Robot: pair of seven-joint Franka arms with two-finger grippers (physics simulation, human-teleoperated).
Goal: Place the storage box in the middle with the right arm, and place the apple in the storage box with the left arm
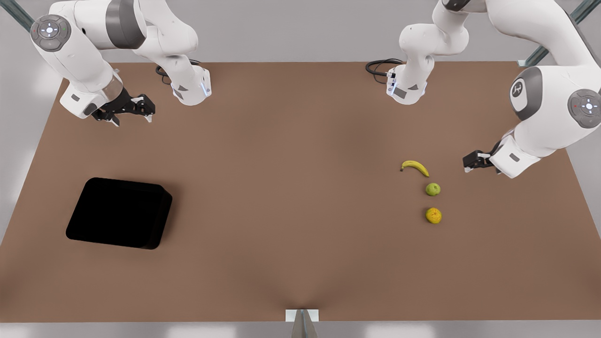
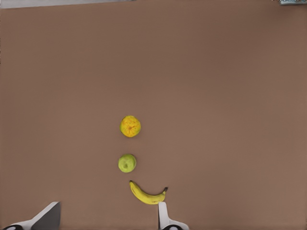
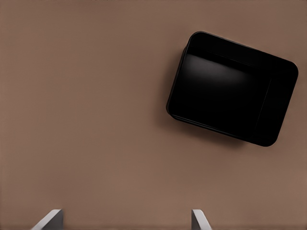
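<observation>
sitting at the front view's left, the storage box [image 1: 119, 212] looks rigid and light — its thin rim suits a pinch. the apple [image 1: 433, 189] (between banana [image 1: 415, 166] and orange fruit [image 1: 433, 215]) seems smooth, likely slippery. right gripper [image 1: 133, 109] and left gripper [image 1: 473, 162] hover spread, empty.

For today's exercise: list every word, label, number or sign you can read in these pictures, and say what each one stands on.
No readable words or numbers.
One sign: a small white logo on the grey joint cap of the arm at the front view's right; too small to read as letters.
The storage box, apple, banana, yellow-orange fruit and table carry no markings.
</observation>
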